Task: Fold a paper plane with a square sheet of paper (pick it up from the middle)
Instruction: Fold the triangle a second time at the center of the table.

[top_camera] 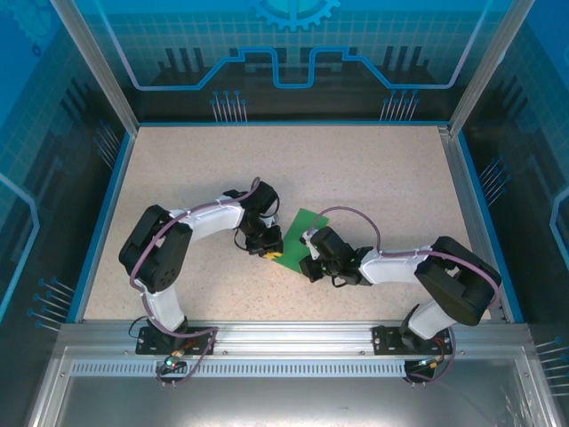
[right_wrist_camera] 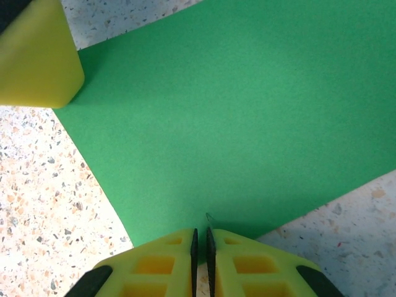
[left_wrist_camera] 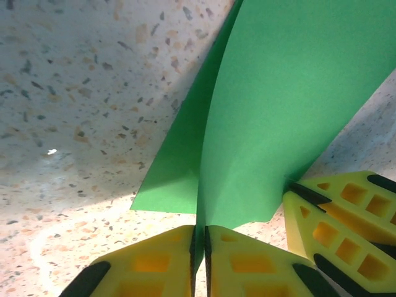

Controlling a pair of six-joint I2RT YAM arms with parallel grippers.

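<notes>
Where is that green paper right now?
In the top view the green paper sits mid-table, pinched by the left hand, with the right hand pressing on it.

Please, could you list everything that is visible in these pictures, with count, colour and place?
Thin green square sheet of paper: one, green, table centre, partly lifted.
Speckled stone-look table: one, beige, under everything.
Printed enclosure walls: three, blue, around the table.
Metal frame rail: one, silver, near edge.
Left gripper: one, yellow fingers, shut on the sheet's edge.
Right gripper: one, yellow fingers, pressing on the sheet near its edge.
</notes>
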